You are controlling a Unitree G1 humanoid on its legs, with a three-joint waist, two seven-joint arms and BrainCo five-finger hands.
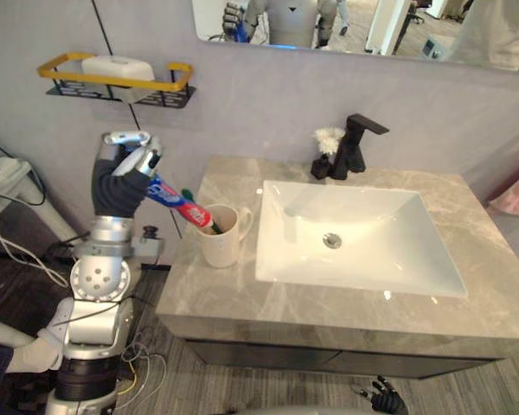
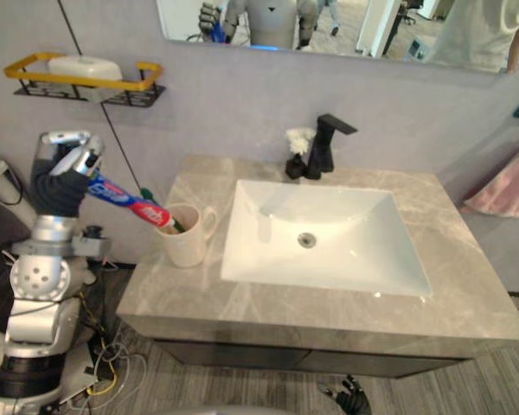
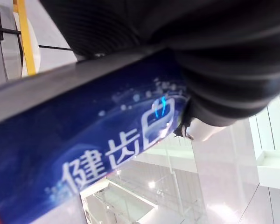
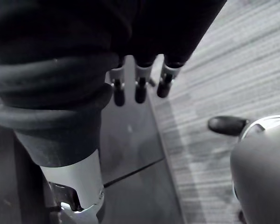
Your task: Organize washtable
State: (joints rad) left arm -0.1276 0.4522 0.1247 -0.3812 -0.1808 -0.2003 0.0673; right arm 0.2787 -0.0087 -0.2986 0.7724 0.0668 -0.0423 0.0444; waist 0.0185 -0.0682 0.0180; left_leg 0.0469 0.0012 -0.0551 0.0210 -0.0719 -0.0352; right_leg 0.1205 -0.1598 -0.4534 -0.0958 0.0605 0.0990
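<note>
- Left eye view: our left robot hand (image 1: 128, 164) is up beside the worktop (image 1: 242, 298), fingers clamped round the top end of a blue-and-red toothpaste tube (image 1: 177, 204). The tube slants down and away from the hand, and its lower end sits in the mouth of a cream mug (image 1: 225, 242). The mug stands on the worktop just below that hand, off to its right. A green toothbrush (image 1: 189, 196) pokes out of the mug right next to the tube.
- Right eye view: beyond the mug, further from the left hand, we've got the white sink (image 2: 238, 246) with a black tap (image 2: 322, 143) behind it. The right robot hand (image 2: 350, 398) hangs low under the worktop's front edge, well apart from everything on top.
- Left wrist view: super close. The tube's blue side lies pressed against the hand's dark cover.
- Right wrist view: the right hand's fingers point down at a slant, relaxed, with nothing in them, above the grey floor (image 4: 224, 60).
</note>
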